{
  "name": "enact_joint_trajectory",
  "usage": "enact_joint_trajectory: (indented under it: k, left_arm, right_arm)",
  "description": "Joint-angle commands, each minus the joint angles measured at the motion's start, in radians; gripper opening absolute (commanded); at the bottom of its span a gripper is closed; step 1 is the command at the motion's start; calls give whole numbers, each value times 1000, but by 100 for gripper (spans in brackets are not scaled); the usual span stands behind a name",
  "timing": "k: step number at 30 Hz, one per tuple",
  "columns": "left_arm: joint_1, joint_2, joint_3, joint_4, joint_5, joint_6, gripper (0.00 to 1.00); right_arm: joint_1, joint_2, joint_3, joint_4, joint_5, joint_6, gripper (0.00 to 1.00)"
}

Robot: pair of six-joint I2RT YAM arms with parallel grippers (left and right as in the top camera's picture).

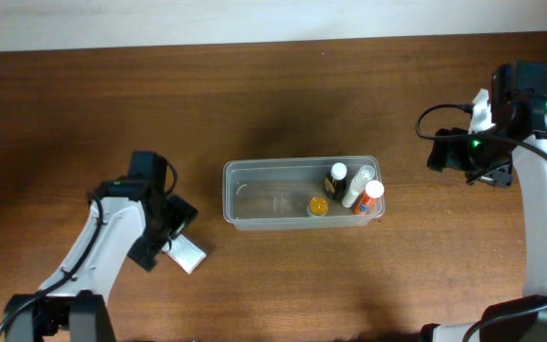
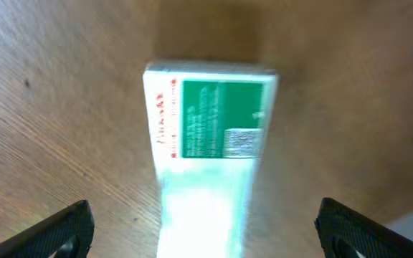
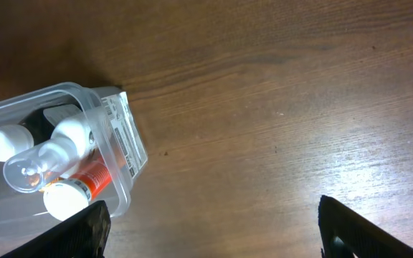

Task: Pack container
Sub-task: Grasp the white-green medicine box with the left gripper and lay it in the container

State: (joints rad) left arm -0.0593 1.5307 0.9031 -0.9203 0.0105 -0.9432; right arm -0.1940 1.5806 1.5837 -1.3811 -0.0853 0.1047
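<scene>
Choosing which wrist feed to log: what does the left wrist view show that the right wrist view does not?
Only left wrist: a white box with a green label, lying inside the open left claw. Only right wrist: one end of the clear container, holding small white-capped bottles, and the open right claw. Both: the brown wooden table.

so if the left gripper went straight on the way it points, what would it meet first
Most likely the white and green box on the table, centred before the open left gripper; depth is unclear.
</scene>
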Motion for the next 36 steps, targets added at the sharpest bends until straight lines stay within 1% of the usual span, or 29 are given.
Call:
enact_joint_trajectory:
  k: [1, 10, 18, 19, 21, 23, 24, 28, 32, 34, 36]
  left_arm:
    - [3, 2, -49, 43, 35, -5, 99]
    - [3, 4, -117, 132, 35, -6, 99]
    - [2, 56, -124, 145, 35, -6, 99]
    - [3, 70, -124, 145, 35, -6, 97]
    - [3, 74, -124, 144, 35, -6, 89]
    - [3, 73, -124, 144, 35, -6, 71]
    - [3, 73, -124, 144, 36, -6, 65]
    - [3, 71, -114, 143, 35, 10, 48]
    - [3, 65, -67, 142, 35, 90, 33]
    - [2, 55, -26, 130, 35, 124, 30]
    - [2, 27, 55, 103, 36, 177, 28]
  right_arm:
    - [-4, -12, -4, 1, -8, -1, 84]
    - [-4, -12, -4, 0, -8, -1, 84]
    - [-4, -12, -4, 0, -8, -1, 84]
    - [-4, -12, -4, 0, -9, -1, 84]
    - [-4, -12, -4, -3, -8, -1, 84]
    - [-4, -12, -4, -3, -8, -1, 84]
    - [-4, -12, -4, -3, -8, -1, 84]
    - [-4, -12, -4, -3, -8, -1, 85]
    - [-4, -12, -4, -3, -8, -1, 85]
    - [-4, -12, -4, -3, -8, -1, 85]
    - [-4, -12, -4, -3, -8, -1, 84]
